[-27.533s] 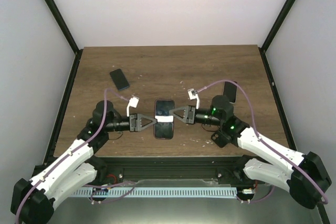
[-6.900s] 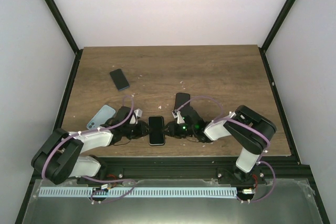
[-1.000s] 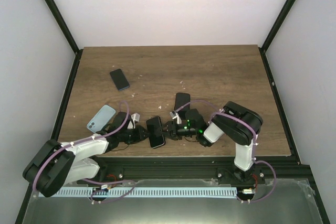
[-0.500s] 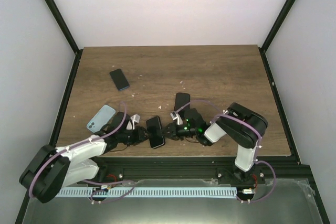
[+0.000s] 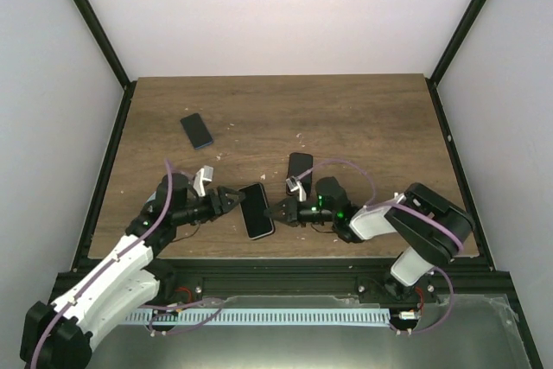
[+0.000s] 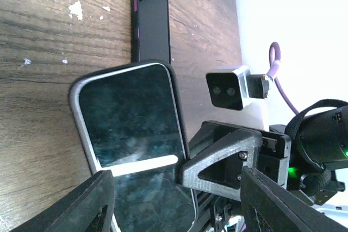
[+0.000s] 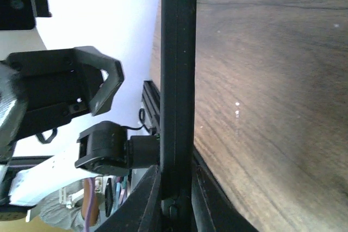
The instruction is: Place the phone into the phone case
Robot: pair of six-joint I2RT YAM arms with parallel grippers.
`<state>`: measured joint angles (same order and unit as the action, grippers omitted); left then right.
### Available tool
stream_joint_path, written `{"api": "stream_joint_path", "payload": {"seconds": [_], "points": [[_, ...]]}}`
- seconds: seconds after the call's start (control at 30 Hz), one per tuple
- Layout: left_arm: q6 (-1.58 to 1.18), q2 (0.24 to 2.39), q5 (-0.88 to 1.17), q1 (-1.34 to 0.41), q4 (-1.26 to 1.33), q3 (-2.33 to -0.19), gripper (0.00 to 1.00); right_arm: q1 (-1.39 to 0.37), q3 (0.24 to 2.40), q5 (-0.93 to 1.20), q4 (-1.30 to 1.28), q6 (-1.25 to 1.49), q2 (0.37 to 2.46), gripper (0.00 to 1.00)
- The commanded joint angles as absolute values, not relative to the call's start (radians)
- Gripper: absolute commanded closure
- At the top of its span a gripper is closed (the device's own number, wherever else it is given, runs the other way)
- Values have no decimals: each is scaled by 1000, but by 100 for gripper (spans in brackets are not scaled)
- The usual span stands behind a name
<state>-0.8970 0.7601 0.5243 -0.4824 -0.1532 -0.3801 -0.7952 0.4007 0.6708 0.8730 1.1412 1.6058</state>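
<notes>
The phone (image 5: 257, 210), with a black screen, is held up at a slight slant near the table's front edge. A dark grey rim (image 6: 74, 99) wraps its edge and looks like the phone case. My right gripper (image 5: 278, 212) is shut on the phone's right long edge. In the right wrist view the phone (image 7: 176, 80) shows edge-on between the fingers of that gripper (image 7: 176, 202). My left gripper (image 5: 228, 200) is open just left of the phone, not touching it. In the left wrist view its fingers (image 6: 81, 205) stand wide on either side of the screen (image 6: 133, 129).
A second black slab (image 5: 299, 166) with a pink side button (image 6: 135, 5) lies just beyond the phone. A small dark phone (image 5: 197, 130) rests at the far left. The table's front edge (image 5: 276, 258) is close behind both grippers.
The left gripper has let go of the phone, opened, and drawn back to the left, its arm swinging out. The right gripper has closed on the phone's right edge. The left arm now covers the light blue object.
</notes>
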Motion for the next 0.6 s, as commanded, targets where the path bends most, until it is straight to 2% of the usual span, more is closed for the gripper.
{"api": "stream_joint_path", "payload": {"seconds": [0.0, 0.33, 0.57], "points": [[-896, 696, 562, -457, -255, -422, 35, -790, 365, 707, 1019, 1189, 1515, 87], [-919, 563, 637, -456, -312, -554, 23, -789, 336, 748, 1176, 1287, 1336, 87], [-1043, 535, 718, -456, -116, -491, 22, -789, 356, 783, 1215, 1311, 1245, 87]]}}
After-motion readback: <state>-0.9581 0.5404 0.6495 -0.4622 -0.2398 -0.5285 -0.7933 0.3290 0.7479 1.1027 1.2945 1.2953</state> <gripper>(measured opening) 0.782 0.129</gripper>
